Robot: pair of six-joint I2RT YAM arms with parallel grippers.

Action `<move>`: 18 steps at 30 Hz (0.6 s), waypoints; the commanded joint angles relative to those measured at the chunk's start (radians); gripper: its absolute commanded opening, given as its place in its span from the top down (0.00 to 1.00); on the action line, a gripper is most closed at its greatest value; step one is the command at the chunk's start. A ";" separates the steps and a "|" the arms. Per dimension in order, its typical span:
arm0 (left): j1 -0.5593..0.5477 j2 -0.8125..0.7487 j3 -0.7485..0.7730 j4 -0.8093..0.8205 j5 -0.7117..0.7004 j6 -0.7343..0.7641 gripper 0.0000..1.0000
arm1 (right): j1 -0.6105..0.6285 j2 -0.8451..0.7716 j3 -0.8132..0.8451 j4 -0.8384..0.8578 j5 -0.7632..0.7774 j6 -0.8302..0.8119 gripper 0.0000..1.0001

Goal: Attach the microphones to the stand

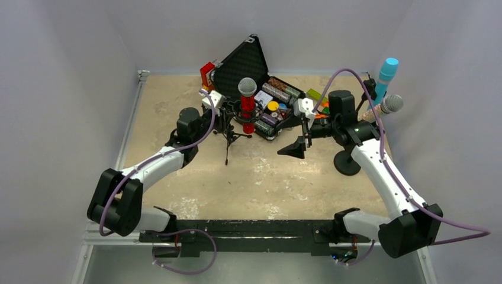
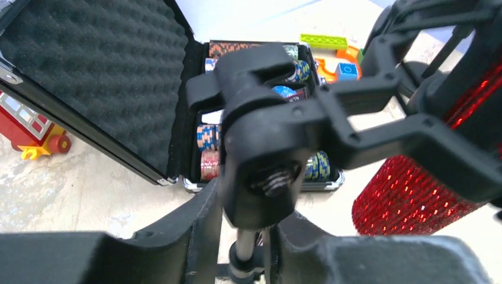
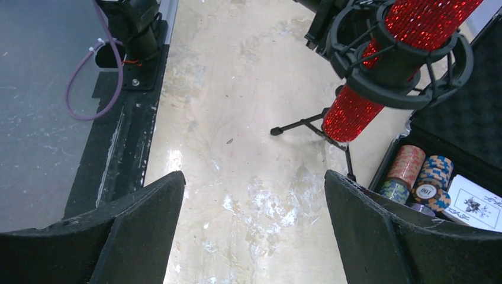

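Observation:
The red microphone point(image 1: 248, 112) with a grey mesh head stands upright in a black shock mount point(image 3: 402, 77) on a small tripod stand point(image 1: 228, 139). It also shows in the left wrist view point(image 2: 408, 195) and the right wrist view point(image 3: 355, 109). My left gripper point(image 1: 227, 120) point(image 2: 248, 236) is shut on the tripod's post just below its swivel joint point(image 2: 260, 148). My right gripper point(image 1: 294, 149) point(image 3: 254, 189) is open and empty over bare table, right of the tripod. The light blue microphone point(image 1: 387, 74) and the silver microphone point(image 1: 388, 105) sit clipped on a round-base stand point(image 1: 347, 163) at the far right.
An open black foam-lined case point(image 1: 251, 62) point(image 2: 89, 71) with poker chips point(image 3: 414, 174) stands behind the tripod. A red toy truck point(image 1: 206, 72) point(image 2: 26, 133) is at its left, coloured bricks point(image 1: 317, 94) point(image 2: 322, 40) at its right. A black frame bar point(image 1: 248, 228) runs along the near edge.

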 commanded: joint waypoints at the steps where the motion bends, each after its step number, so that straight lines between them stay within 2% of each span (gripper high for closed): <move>1: 0.011 -0.017 0.019 0.120 0.018 -0.012 0.79 | -0.002 -0.021 -0.022 0.012 -0.041 -0.019 0.09; 3: 0.012 -0.043 0.001 0.114 0.020 -0.007 0.99 | -0.002 -0.025 -0.028 0.014 -0.047 -0.020 0.09; 4: 0.011 -0.057 -0.007 0.107 0.013 -0.007 1.00 | -0.002 -0.028 -0.033 0.015 -0.050 -0.022 0.09; 9: 0.034 -0.181 -0.026 -0.009 -0.097 -0.032 1.00 | -0.002 -0.040 -0.055 0.018 -0.057 -0.031 0.09; 13: 0.101 -0.267 -0.011 -0.117 -0.221 -0.045 1.00 | -0.002 -0.049 -0.079 0.034 -0.069 -0.033 0.09; 18: 0.238 -0.235 0.064 -0.139 -0.322 -0.074 1.00 | -0.002 -0.046 -0.085 0.020 -0.087 -0.052 0.09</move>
